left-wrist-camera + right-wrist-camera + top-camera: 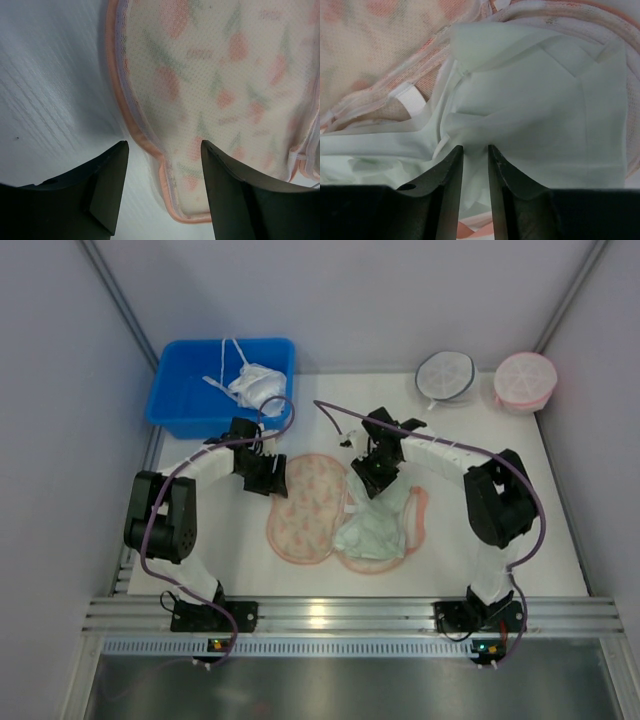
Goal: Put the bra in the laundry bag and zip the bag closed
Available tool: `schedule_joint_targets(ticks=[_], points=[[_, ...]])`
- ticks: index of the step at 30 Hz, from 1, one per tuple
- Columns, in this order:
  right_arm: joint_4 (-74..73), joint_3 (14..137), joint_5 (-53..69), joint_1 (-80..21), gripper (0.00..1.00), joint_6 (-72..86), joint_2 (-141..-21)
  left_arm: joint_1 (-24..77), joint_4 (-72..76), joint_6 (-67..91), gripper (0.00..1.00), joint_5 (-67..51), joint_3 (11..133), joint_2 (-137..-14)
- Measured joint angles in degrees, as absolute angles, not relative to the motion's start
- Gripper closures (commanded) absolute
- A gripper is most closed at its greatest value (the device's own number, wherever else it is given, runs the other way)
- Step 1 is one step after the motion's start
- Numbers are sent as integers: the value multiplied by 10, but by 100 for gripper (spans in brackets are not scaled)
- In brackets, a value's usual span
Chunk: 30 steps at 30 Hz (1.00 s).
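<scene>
The bra [378,528] lies heaped on the right lobe of the laundry bag [305,508], which is opened flat on the table [530,550] w/ its floral mesh up. So it's on the bag, but bunched toward the waist, not spread, and nothing's zipped. It looks soft, light & padded: cups w/ some spring, fabric that bunches and drags. No breakage or slip worry, but I'd expect it to puff back up if only poked down. Best hold imo is a thick fold near the centre btw the cups, not a thin strap, so both cups follow. My right pincer [475,150] sits about there, jaws narrowed round a pale fold w/ a slim gap; I can't tell if it's truly biting. My left pincer [163,144] hangs open over the bag's left lobe, fingers either side of the pink rim, gripping nothing. Further out: a blue bin [185,405] back left holding a white string-strap bra [255,388], plus a round white mesh pouch [445,375] & a round pink mesh pouch [525,378] back right.
</scene>
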<state>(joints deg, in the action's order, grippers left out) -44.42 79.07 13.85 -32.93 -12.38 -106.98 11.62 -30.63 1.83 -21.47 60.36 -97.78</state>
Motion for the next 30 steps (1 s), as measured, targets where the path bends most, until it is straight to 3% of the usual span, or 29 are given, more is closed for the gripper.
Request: schedule_joint_targets(ticks=[3, 5, 6, 7, 30], points=[[-444, 790, 135, -330, 81, -125, -1081, 116, -306, 18, 35, -216, 604, -978], [-444, 790, 135, -330, 89, -126, -1084, 116, -306, 18, 35, -216, 604, -978], [-445, 790, 136, -330, 99, -128, -1084, 116, -306, 18, 35, -216, 604, -978], [-446, 790, 137, -330, 100, -130, -1084, 116, -306, 18, 35, -216, 604, -978], [-500, 777, 228, -368, 100, -149, -1011, 116, -307, 23, 39, -211, 607, -989]])
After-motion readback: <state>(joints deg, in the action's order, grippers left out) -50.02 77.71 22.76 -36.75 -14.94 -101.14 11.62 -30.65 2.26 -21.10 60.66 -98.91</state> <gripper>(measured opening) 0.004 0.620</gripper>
